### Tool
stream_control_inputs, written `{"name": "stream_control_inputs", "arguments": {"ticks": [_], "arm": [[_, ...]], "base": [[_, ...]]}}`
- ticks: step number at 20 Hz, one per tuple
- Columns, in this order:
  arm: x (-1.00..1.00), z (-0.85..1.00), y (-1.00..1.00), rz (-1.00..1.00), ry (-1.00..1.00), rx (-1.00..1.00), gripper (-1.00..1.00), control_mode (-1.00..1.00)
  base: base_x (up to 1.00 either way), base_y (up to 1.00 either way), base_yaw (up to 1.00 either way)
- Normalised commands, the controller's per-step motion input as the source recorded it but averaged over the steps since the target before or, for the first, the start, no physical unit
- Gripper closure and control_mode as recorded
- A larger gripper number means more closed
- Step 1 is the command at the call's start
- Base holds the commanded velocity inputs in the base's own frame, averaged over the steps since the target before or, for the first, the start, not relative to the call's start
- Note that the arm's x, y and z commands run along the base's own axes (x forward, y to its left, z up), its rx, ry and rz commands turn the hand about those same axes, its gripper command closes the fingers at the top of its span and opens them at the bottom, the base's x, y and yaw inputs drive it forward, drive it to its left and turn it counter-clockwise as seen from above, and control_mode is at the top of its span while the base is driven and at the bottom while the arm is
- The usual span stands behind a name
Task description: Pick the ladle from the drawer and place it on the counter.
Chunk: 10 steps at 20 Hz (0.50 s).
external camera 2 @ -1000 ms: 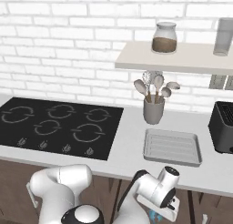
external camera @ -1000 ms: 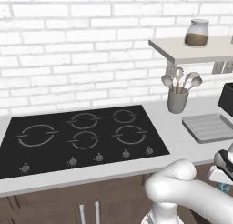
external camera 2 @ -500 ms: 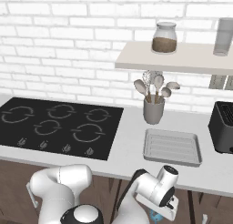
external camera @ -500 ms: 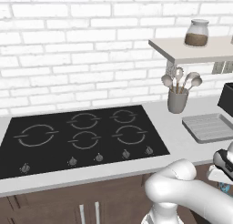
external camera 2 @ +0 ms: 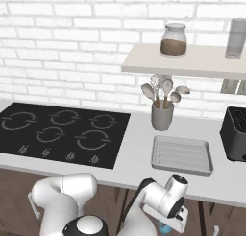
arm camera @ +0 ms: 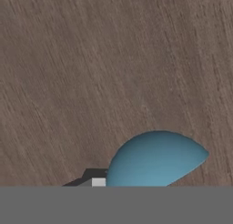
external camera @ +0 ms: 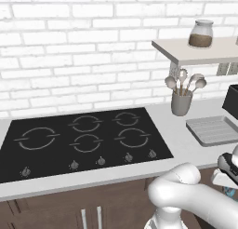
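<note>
The ladle (arm camera: 154, 161) shows its blue rounded bowl low in the hand view, lying over the brown wooden bottom of the drawer (arm camera: 113, 68). My gripper (arm camera: 98, 182) is shut on the ladle, with one dark fingertip (arm camera: 86, 179) beside the bowl and the other hidden behind it. From the base views my hand hangs below the front edge of the pale counter (external camera: 179, 130) (external camera 2: 139, 151), right of the cooktop. A sliver of the blue ladle (external camera: 230, 191) (external camera 2: 163, 227) peeks out under the hand.
On the counter are a black cooktop (external camera: 83, 139) (external camera 2: 62, 132), a grey crock of utensils (external camera: 181, 102) (external camera 2: 162, 116), a grey ribbed tray (external camera: 214, 129) (external camera 2: 182, 154) and a black toaster (external camera 2: 235, 133). A wall shelf (external camera 2: 187, 62) carries a jar (external camera 2: 173, 40).
The jaws have closed down over the last second. The hand has shifted only slightly under the counter edge; nothing on the counter has moved.
</note>
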Motion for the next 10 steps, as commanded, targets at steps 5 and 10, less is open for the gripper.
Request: {"name": "stream_control_inputs", "arguments": {"ticks": [5, 10], "arm": [[-0.01, 0.00, 0.00, 0.00, 0.00, 0.00, 1.00, -1.00], [-0.45, 0.12, 0.00, -0.02, -0.01, 0.00, 1.00, -1.00]], "base": [[0.00, 0.00, 0.00], [0.00, 0.00, 0.00]]}}
